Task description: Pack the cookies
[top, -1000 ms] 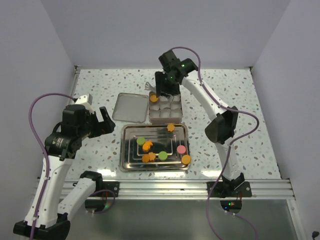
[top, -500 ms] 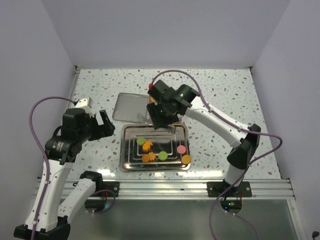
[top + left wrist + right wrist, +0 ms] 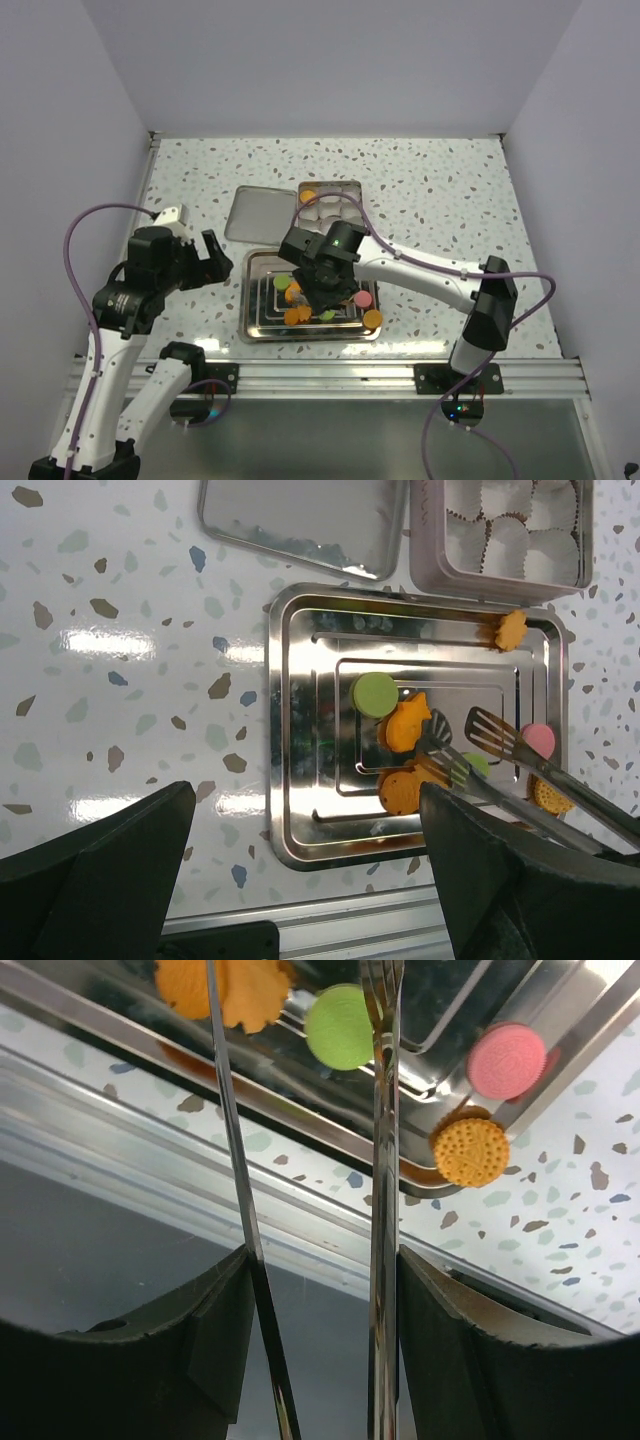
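Several cookies lie in the steel tray [image 3: 290,730]: a green disc [image 3: 374,694], an orange flower [image 3: 408,725], an orange round [image 3: 402,791], a pink disc [image 3: 538,740] and another flower [image 3: 510,630] at the corner. One orange cookie [image 3: 309,196] sits in a cup of the tin [image 3: 352,187]. My right gripper [image 3: 318,280] is shut on metal tongs [image 3: 520,760], whose open tips hover over the tray near a green disc [image 3: 340,1026]. My left gripper [image 3: 305,860] is open and empty, left of the tray.
The tin's flat lid [image 3: 252,212] lies left of the tin, behind the tray. White paper cups [image 3: 525,540] fill the tin. An orange disc [image 3: 470,1151] rests at the tray's near right corner by the pink one [image 3: 506,1059]. The table's metal front rail [image 3: 330,375] runs just below the tray.
My right arm has swung from the tin at the back down over the tray with the tongs. An orange cookie stays in the tin. My left gripper drifted slightly nearer.
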### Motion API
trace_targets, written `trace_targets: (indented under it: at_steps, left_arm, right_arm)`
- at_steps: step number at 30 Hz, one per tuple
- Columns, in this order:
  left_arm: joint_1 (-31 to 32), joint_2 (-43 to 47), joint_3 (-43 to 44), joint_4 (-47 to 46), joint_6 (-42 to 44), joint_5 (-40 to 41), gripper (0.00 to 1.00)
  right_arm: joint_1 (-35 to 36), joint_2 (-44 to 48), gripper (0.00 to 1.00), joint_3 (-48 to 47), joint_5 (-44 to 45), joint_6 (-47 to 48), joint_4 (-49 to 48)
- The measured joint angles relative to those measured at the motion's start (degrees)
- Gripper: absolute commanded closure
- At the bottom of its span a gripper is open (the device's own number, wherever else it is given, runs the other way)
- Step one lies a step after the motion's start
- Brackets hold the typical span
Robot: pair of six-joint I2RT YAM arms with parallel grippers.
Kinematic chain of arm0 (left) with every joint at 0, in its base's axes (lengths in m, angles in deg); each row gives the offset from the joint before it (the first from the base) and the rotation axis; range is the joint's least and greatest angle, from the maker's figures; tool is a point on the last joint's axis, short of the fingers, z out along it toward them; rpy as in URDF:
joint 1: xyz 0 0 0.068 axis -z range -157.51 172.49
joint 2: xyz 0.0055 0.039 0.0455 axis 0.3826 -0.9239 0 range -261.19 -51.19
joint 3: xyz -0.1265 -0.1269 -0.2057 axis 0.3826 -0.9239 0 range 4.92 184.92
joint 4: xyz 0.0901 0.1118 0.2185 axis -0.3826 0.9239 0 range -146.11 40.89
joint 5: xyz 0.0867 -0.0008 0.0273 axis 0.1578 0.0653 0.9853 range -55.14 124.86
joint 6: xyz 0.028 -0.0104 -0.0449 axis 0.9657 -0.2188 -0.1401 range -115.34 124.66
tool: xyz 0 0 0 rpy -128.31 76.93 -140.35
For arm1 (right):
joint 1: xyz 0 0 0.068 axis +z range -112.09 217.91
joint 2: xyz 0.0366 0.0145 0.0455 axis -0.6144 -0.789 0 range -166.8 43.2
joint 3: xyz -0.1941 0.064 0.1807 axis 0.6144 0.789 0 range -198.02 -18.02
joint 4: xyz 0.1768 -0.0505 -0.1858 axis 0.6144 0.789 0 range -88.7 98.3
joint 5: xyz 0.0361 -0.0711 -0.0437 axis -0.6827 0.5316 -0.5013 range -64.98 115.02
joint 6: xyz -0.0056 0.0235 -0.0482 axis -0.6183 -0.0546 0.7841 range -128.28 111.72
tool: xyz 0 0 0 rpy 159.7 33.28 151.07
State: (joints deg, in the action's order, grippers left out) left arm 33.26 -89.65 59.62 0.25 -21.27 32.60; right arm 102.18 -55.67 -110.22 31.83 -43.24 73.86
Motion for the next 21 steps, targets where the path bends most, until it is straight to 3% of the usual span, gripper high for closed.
trace_targets:
  at_steps: [8, 21]
  left_arm:
    - [0.20, 1.92, -0.28, 0.15, 0.00, -0.39, 0.00]
    - [0.22, 3.43, -0.28, 1.09, 0.02, -0.26, 0.00]
  right_arm:
    - [5.51, -3.02, 0.42, -4.00, 0.17, -2.01, 0.37]
    - [5.53, -12.61, 0.43, -11.54, 3.82, -2.32, 3.39]
